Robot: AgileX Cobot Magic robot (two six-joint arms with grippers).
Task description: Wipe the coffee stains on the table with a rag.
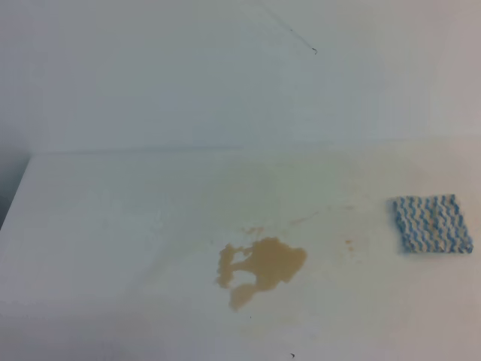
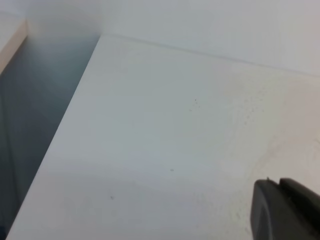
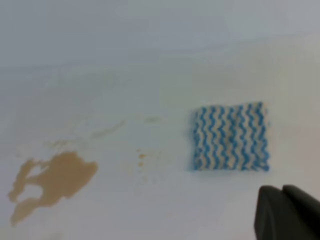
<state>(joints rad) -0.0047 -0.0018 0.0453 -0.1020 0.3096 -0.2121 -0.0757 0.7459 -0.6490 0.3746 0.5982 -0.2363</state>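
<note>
A tan, lobed coffee stain (image 1: pixel 263 267) lies on the white table (image 1: pixel 113 226) near the front middle, with tiny tan specks (image 1: pixel 348 243) to its right. The blue-and-white zigzag rag (image 1: pixel 431 224) lies flat at the right side, apart from the stain. Neither gripper shows in the high view. In the right wrist view the rag (image 3: pixel 231 137) sits just up and left of my right gripper (image 3: pixel 282 189), whose dark fingers are shut together and empty; the stain (image 3: pixel 55 177) is far left. My left gripper (image 2: pixel 279 182) shows as dark shut fingers over bare table (image 2: pixel 150 125).
A plain white wall (image 1: pixel 225 75) rises behind the table. The table's left edge (image 2: pixel 60 130) drops off into a dark gap (image 2: pixel 35 110). Faint tan smears (image 3: pixel 107 130) run between the stain and the rag.
</note>
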